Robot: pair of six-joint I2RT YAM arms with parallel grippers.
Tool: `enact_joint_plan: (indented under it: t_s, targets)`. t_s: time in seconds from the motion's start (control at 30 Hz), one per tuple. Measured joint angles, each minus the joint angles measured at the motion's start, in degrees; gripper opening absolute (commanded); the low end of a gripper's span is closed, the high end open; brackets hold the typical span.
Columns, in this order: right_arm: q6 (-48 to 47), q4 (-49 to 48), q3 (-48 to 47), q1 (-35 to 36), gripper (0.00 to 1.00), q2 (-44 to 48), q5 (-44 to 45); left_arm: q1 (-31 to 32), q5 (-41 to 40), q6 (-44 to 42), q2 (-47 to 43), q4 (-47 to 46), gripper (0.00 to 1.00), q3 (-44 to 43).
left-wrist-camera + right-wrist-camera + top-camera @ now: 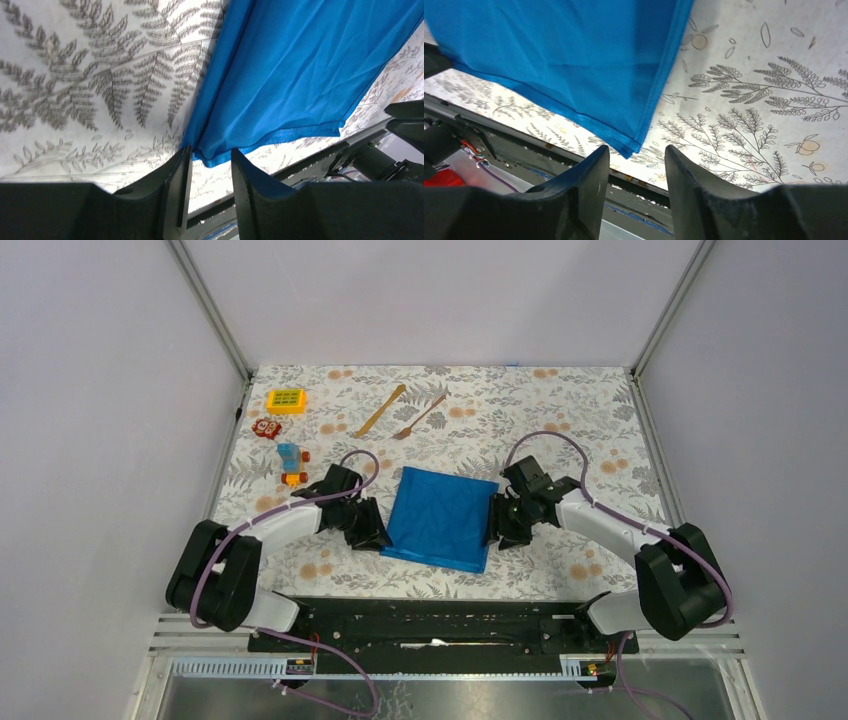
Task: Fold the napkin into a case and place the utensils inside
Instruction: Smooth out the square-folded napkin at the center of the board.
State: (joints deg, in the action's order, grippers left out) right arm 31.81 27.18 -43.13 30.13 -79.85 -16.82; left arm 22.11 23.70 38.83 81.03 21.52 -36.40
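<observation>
Floral tabletop (560,440) partly beneath napkin (441,517)

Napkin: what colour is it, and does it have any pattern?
The napkin is plain royal blue, with no pattern; the left wrist view shows it best.

Blue napkin (441,517) flat between left gripper (377,536) and right gripper (498,532) — utensils (400,412) beyond
</observation>
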Motion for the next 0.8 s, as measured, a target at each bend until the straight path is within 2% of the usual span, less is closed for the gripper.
enact_joint_plan:
  t_s: [0.1, 0.27, 0.43, 0.5, 0.63, 0.8]
  targets:
    - [-1.0, 1.3, -2.7, 0.2, 0.61, 0.8, 0.1, 0.0, -0.8, -0.4, -1.7, 3.2, 0.45, -1.0]
    - [-1.6, 0.7, -5.2, 1.2, 0.66, 0.1, -1.6, -0.1, -2.4, -1.6, -2.3, 6.5, 0.5, -4.2]
    - [-1.2, -2.6, -5.5, 1.7, 0.67, -4.0, -5.2, -0.3, -2.9, -1.6, -3.2, 8.5, 0.53, -6.9]
    - [-0.7, -4.1, -5.5, 1.7, 0.64, -5.4, -6.5, -0.3, -2.8, -1.4, -3.8, 8.5, 0.53, -8.2]
    - [0.0, -7.1, -5.1, 1.7, 0.5, -6.9, -8.0, -0.3, -0.3, 0.1, -3.9, 5.6, 0.4, -9.4]
    - [1.3, -10.6, -2.4, 1.7, 0.37, -7.8, -8.8, -0.1, 3.4, 2.0, -1.0, 0.8, 0.31, -9.4]
